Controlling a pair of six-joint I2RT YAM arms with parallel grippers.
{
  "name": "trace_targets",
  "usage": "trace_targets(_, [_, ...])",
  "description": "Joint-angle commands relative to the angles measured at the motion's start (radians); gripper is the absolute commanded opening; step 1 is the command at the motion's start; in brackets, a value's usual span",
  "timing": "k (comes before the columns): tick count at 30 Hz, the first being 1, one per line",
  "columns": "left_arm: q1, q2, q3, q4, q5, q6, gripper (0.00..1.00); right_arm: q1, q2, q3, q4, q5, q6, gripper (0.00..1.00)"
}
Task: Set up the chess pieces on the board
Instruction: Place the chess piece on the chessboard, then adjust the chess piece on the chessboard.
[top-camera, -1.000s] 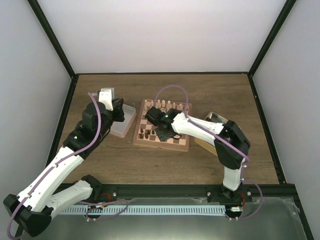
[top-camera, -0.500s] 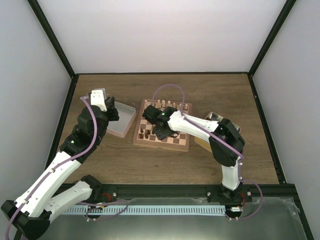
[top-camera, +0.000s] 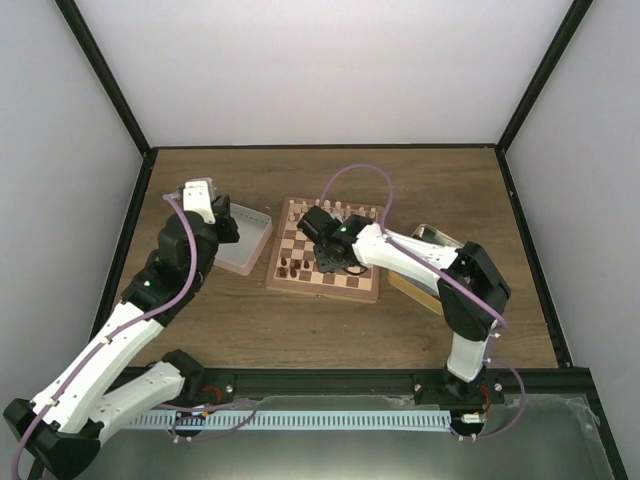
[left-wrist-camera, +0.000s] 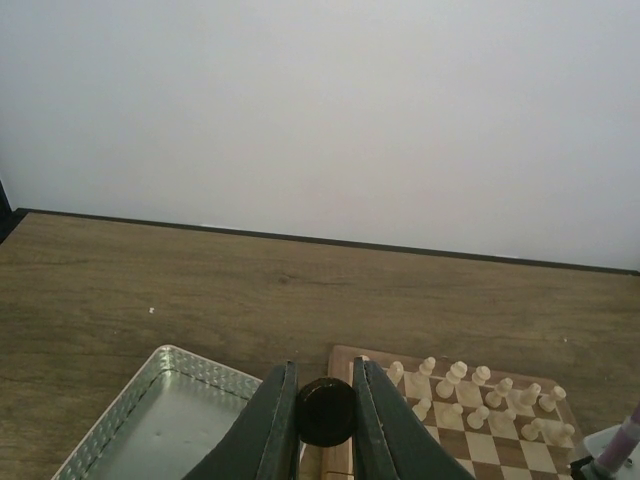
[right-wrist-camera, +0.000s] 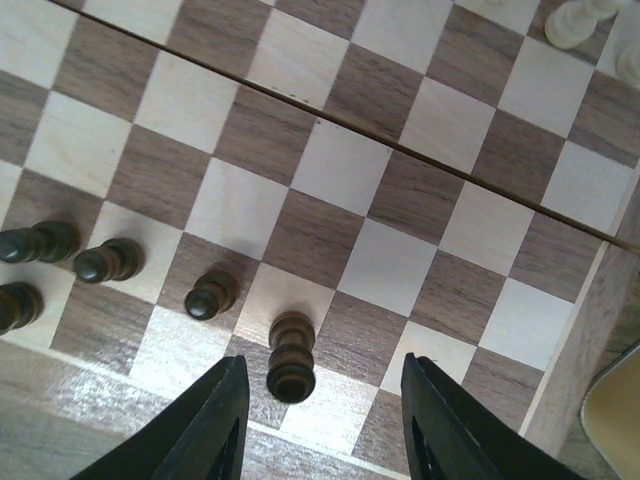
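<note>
Chessman (right-wrist-camera: 291, 358) under open right hand (right-wrist-camera: 324, 370), wrist view only, left hand (left-wrist-camera: 322, 375) gripping dark piece (left-wrist-camera: 325, 411)

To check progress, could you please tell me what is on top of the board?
On the board, the right wrist view shows five dark pieces near one edge; cream pieces line the far rows. The right arm covers some squares from above, so more may be hidden.

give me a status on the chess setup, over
Left jaws shut on a small dark piece. Right jaws open, astride a dark chessman standing at the board's near edge. Nothing seen in the way.
</note>
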Motion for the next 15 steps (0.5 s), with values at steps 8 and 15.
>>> trace_targets(8, [0.01, 0.009, -0.009, 0.019, 0.014, -0.001, 0.04, -0.038, -0.006, -0.093, 0.152, -0.099, 0.084, 0.37])
trace_targets(15, [0.012, 0.011, -0.011, 0.019, 0.019, -0.001, 0.04, -0.038, 0.004, -0.105, 0.162, -0.106, 0.073, 0.16])
